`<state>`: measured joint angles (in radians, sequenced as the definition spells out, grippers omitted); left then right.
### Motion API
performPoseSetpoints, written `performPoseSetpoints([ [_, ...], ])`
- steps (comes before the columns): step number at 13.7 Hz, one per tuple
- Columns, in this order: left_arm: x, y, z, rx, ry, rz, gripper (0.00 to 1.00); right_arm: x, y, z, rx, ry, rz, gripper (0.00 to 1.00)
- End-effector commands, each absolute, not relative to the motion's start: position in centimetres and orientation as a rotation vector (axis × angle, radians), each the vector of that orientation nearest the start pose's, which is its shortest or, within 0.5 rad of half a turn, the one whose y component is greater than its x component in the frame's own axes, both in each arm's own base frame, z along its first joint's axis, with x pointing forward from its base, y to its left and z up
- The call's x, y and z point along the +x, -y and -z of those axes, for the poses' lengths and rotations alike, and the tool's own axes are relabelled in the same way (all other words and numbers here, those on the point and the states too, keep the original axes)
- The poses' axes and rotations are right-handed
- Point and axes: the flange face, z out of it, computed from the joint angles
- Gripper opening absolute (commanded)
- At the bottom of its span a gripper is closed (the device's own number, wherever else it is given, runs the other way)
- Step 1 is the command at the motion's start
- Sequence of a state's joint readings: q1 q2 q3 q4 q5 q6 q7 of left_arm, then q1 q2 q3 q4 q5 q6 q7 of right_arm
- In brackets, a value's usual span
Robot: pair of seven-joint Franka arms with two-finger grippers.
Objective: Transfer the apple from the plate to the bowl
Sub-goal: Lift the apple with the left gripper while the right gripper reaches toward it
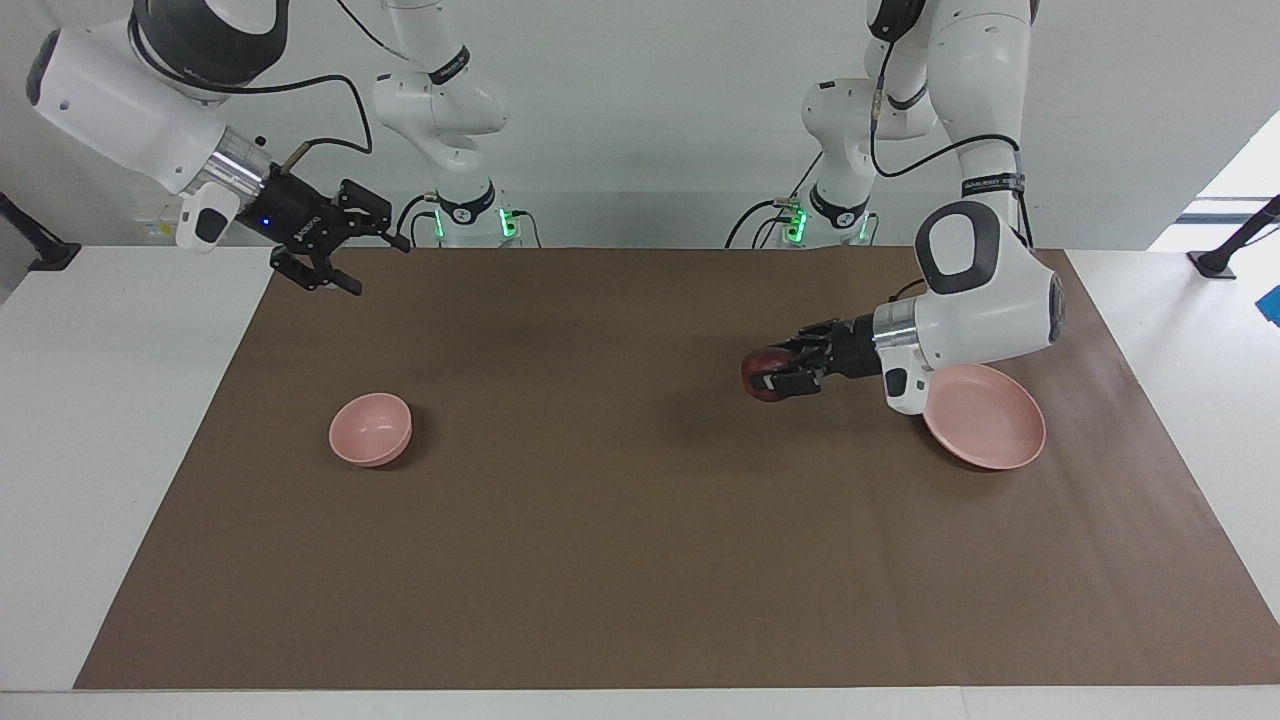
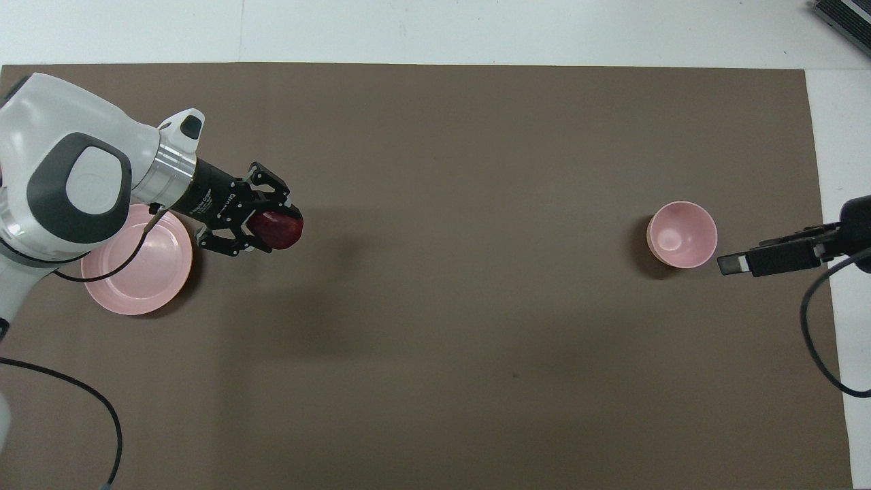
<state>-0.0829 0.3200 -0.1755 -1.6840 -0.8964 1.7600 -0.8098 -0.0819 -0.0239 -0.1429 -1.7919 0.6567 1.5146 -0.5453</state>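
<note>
My left gripper (image 1: 778, 374) is shut on the dark red apple (image 1: 758, 376) and holds it in the air over the brown mat, just off the plate's edge toward the table's middle. It also shows in the overhead view (image 2: 271, 229), with the apple (image 2: 284, 230) in it. The pale pink plate (image 1: 992, 420) (image 2: 146, 272) lies empty at the left arm's end, partly under the left arm. The small pink bowl (image 1: 370, 428) (image 2: 682, 233) stands empty toward the right arm's end. My right gripper (image 1: 350, 262) (image 2: 740, 263) waits open and empty, raised beside the bowl.
A brown mat (image 1: 620, 520) covers most of the white table (image 1: 100, 450). A black cable (image 2: 81, 401) trails from the left arm over the mat's near corner.
</note>
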Motion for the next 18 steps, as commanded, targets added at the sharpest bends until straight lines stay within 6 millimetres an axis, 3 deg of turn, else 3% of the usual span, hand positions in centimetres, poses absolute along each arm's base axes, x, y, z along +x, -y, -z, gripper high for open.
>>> performPoseSetpoints([
  [1,59.2,25.7,-44.5,2.042,-0.936,0.921,0.0,53.8,5.7,-51.9,-2.259,0.357,0.026,1.0],
  [4,57.1,30.7,-45.9,1.937,-0.916,1.051,0.0,53.9,4.1,-51.8,-2.157,0.347,0.04,1.0],
  [8,53.8,38.0,-47.7,1.842,-0.872,1.08,0.0,52.3,2.7,-50.2,-2.019,0.355,0.038,1.0],
  [12,51.0,44.2,-48.5,1.707,-0.974,1.069,0.0,49.7,1.8,-49.5,-1.971,0.368,0.006,1.0],
  [16,47.0,49.3,-48.7,1.705,-0.981,1.032,0.0,48.5,2.0,-49.8,-1.911,0.353,-0.07,1.0],
  [17,46.1,50.1,-48.8,1.696,-0.973,1.058,0.0,48.3,2.8,-50.0,-1.899,0.334,-0.062,1.0],
  [18,44.4,51.6,-49.5,1.676,-0.961,1.091,0.0,48.3,3.0,-49.5,-1.884,0.314,-0.065,1.0],
])
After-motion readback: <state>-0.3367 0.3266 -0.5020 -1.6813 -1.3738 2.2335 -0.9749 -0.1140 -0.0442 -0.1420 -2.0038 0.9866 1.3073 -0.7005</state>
